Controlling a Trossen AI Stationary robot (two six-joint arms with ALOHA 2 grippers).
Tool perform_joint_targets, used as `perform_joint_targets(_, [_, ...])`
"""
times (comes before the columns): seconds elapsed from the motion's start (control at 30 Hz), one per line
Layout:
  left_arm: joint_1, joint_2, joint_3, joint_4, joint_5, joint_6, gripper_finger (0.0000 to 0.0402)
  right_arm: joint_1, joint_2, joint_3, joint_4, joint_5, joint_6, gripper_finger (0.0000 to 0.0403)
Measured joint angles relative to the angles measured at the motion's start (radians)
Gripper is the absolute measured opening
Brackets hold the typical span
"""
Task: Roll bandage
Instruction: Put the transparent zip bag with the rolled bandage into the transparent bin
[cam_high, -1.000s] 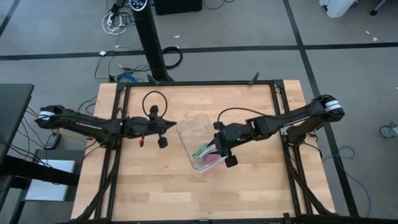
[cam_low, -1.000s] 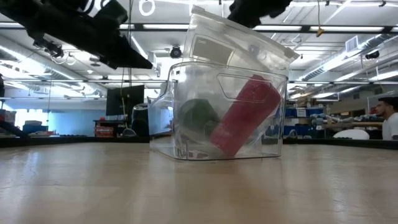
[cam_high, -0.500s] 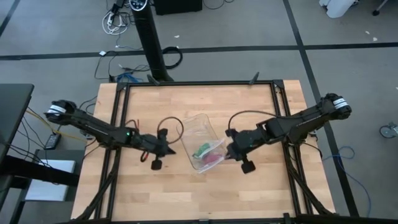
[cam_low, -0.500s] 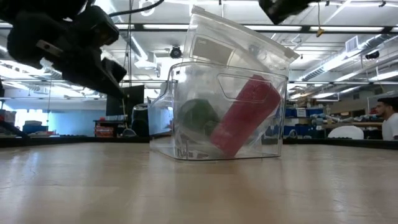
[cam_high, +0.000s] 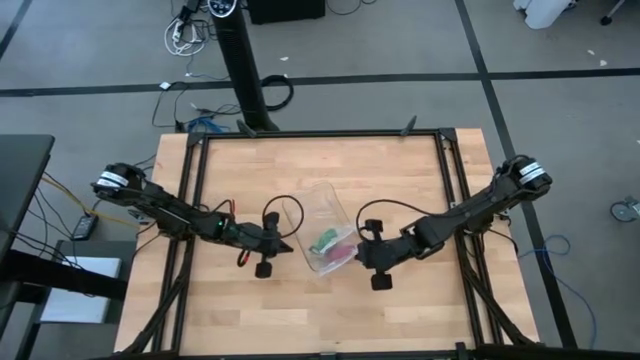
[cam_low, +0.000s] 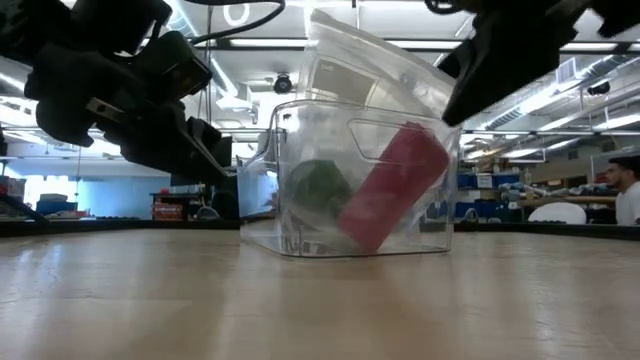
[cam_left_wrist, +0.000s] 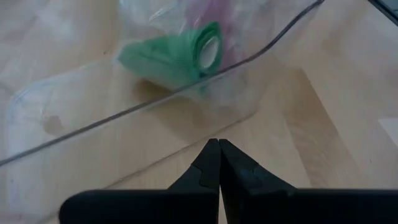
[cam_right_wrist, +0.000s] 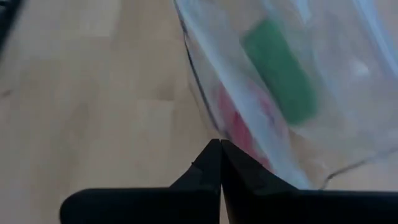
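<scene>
Lying inside a clear plastic tub (cam_high: 322, 222) at the middle of the wooden table (cam_high: 400, 170), the bandage (cam_high: 327, 241) is a small green roll with a red packet (cam_high: 343, 255) just beside it. Seen from above, its long axis runs slantwise across the tub. The left gripper (cam_high: 283, 244) sits just outside one tub wall and the right gripper (cam_high: 362, 256) just outside the opposite wall, so the roll lies between them, about equally near to both. Each gripper has its fingers pressed together and holds nothing. From the left wrist, the closed fingertips (cam_left_wrist: 217, 163) point straight at the roll (cam_left_wrist: 177, 53), whose open hollow end faces that camera over the tub's rim. From the right wrist, the roll (cam_right_wrist: 280, 71) shows only its long flat side, with red below it. At table height, the roll (cam_low: 318, 190) looks dark and the packet (cam_low: 392, 187) leans against it, and a clear bag (cam_low: 375, 70) sticks up from the tub. Any grasp would probably have to come over the rim, not through the wall.
</scene>
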Motion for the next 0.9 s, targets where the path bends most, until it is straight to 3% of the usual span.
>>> perform_joint_targets(0.17, [-0.001,0.0,0.0,0.006,-0.017,0.0,0.0005,-0.003,0.011,-0.001,-0.057,0.147,0.052,0.0002])
perform_joint_targets(0.4, [-0.001,0.0,0.0,0.039,-0.064,0.003,0.0005,-0.049,-0.076,-0.001,-0.316,0.412,0.153,0.0001])
perform_joint_targets(0.5, [0.0,0.0,0.0,0.094,-0.053,0.02,0.0005,-0.07,-0.146,-0.001,-0.38,0.42,0.161,0.0001])
perform_joint_targets(0.67, [0.005,0.034,0.0,0.153,0.108,0.003,0.0005,-0.037,-0.216,0.0,-0.262,0.347,0.092,0.0001])
perform_joint_targets(0.9, [0.033,0.21,0.085,0.158,0.114,0.006,0.0005,-0.021,-0.219,0.0,-0.239,0.363,0.074,0.0])
